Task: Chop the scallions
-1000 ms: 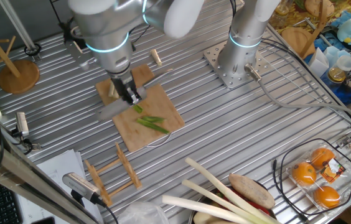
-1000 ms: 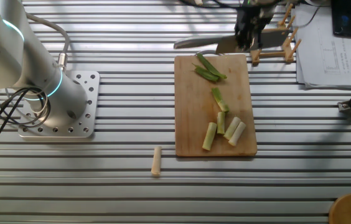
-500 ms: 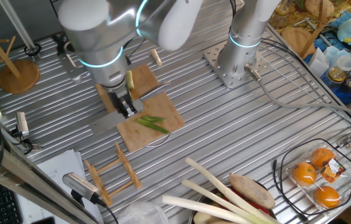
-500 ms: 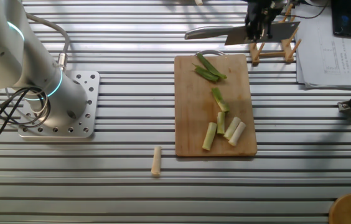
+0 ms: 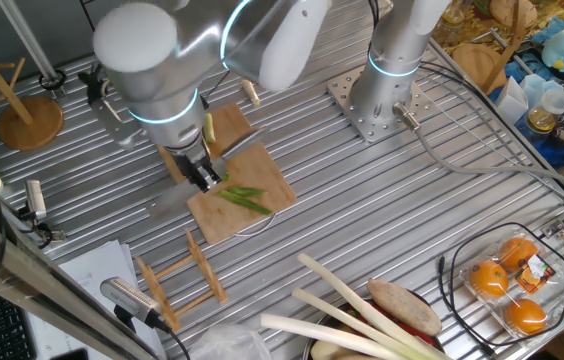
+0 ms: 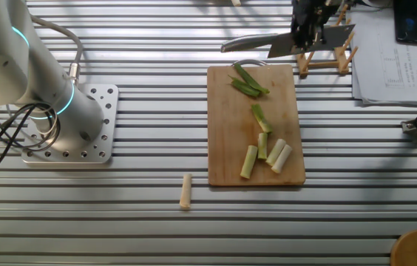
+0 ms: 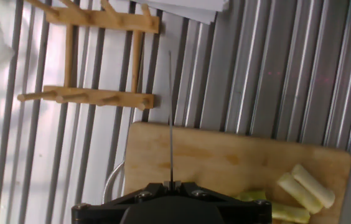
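The scallions lie cut on the wooden cutting board: dark green pieces at the end nearest the knife, pale pieces at the other end. In one fixed view the green pieces show on the board. My gripper is shut on a knife, held in the air just beyond the board's end. In the hand view the blade is edge-on over the board, the gripper is at the bottom and pale pieces lie at the right.
A wooden rack lies right beside the knife, with papers past it. A short pale piece of scallion and the arm's base sit left of the board. Thick pale stalks and a basket of oranges lie at the front right.
The gripper has carried the knife a little toward the wooden rack. The cut pieces have not moved.
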`<state>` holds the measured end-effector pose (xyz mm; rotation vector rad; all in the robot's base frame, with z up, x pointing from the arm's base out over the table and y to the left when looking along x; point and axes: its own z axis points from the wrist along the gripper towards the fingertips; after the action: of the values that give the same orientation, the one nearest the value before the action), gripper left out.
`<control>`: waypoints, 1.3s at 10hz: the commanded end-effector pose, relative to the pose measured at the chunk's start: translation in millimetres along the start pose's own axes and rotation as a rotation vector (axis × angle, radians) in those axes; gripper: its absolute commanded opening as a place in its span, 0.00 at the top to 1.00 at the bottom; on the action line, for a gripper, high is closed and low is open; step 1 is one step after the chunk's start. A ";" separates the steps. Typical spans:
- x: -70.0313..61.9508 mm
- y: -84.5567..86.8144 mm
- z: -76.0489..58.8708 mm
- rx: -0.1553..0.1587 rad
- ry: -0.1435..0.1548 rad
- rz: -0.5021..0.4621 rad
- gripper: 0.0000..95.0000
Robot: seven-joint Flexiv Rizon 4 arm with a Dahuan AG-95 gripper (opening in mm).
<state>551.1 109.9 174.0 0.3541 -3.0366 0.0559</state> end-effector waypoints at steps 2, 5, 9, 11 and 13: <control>0.2 3.4 -3.4 -0.049 -0.072 -0.022 1.00; -23.9 37.4 -7.3 -0.059 -0.068 0.082 1.00; -54.5 56.7 5.3 -0.046 -0.078 0.126 1.00; -78.8 60.4 9.2 -0.037 -0.058 0.153 1.00; -91.5 61.6 15.5 -0.020 -0.056 0.165 1.00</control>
<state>622.1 190.2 148.9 0.1018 -3.1062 0.0076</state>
